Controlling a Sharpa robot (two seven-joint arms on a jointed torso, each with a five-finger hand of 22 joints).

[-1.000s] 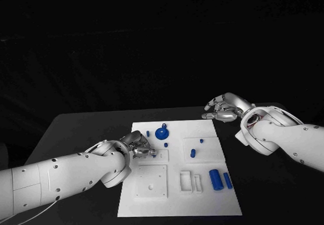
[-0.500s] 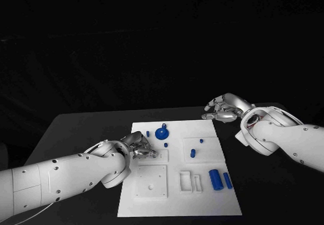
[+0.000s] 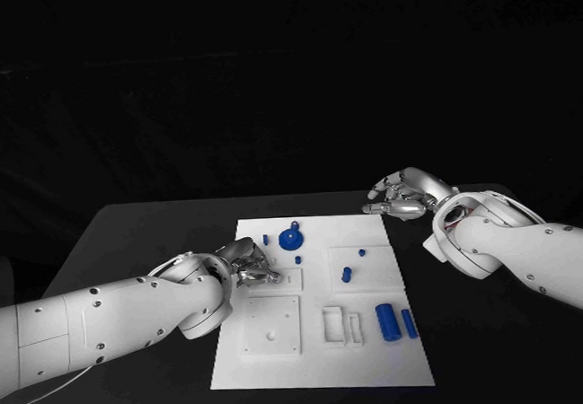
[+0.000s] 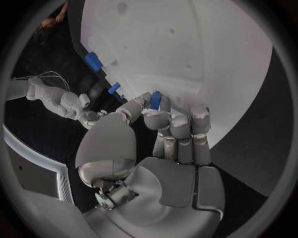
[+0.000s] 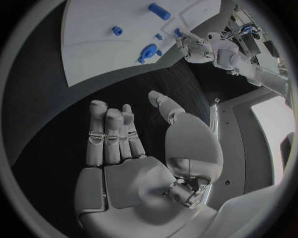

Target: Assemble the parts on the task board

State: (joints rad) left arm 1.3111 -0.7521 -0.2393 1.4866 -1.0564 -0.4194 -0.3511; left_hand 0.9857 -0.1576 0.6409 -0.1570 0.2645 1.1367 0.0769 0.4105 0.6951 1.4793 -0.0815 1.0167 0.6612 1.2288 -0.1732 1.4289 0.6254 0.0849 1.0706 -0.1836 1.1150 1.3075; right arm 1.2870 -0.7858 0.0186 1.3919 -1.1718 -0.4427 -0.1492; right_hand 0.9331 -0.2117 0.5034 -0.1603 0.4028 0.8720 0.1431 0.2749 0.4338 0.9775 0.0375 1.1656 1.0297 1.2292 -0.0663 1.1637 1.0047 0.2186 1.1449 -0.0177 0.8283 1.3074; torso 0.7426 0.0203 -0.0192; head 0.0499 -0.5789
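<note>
One blue part [image 4: 155,100] in left hand [image 4: 158,144]

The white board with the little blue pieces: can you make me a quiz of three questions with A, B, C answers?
1. Where do the two blue rods lie on the white board?
A. near right corner
B. far left corner
C. off the board

2. What colour is the table?
A. black
B. red
C. yellow

3. What is the right hand doing?
A. holding a rod
B. holding nothing
C. pressing the board

Answers:
1. A, the head view shows the rods side by side near the board's near right edge.
2. A, the table is dark all round the board.
3. B, the right wrist view shows its fingers apart and empty, above bare table.
</note>
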